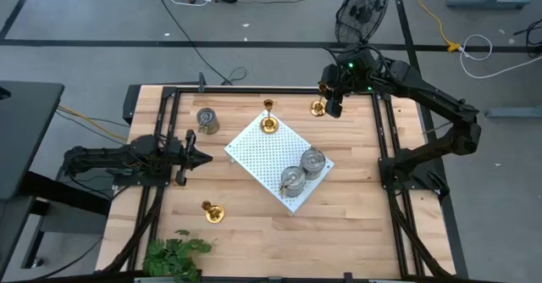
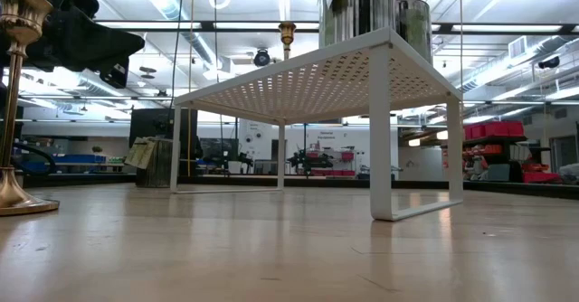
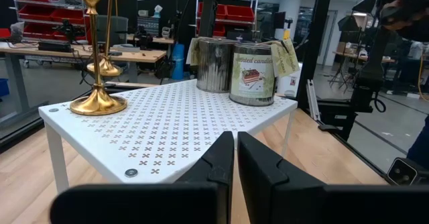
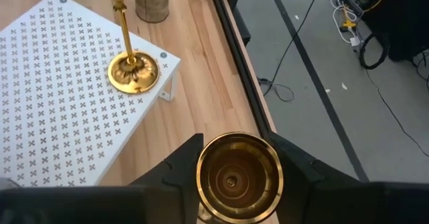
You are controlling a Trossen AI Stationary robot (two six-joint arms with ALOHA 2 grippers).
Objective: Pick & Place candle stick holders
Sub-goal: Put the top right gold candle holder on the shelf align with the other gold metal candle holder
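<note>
Right tool (image 4: 238, 177) clamped on cup of brass candlestick holder (image 4: 239, 178) at table's far right edge, beside white perforated board (image 4: 60, 96). Step in hand, by my judgement: pick of second brass piece. Next: lift clear, carry over board, set upright near brass holder on board (image 4: 133, 68), avoiding two silver tins (image 1: 303, 171). Left tool (image 1: 203, 157) closed, empty, waiting left of board.

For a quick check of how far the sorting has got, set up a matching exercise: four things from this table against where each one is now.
Things:
1. the two silver tins
2. brass candle stick holder at the far edge
3. lone silver tin
4. left gripper

Places or states:
A. shut, empty, beside the white perforated board
B. between the right gripper fingers
C. together on the board's near corner
D. on bare wood, off the board

Pairs: 1-C, 2-B, 3-D, 4-A
</note>
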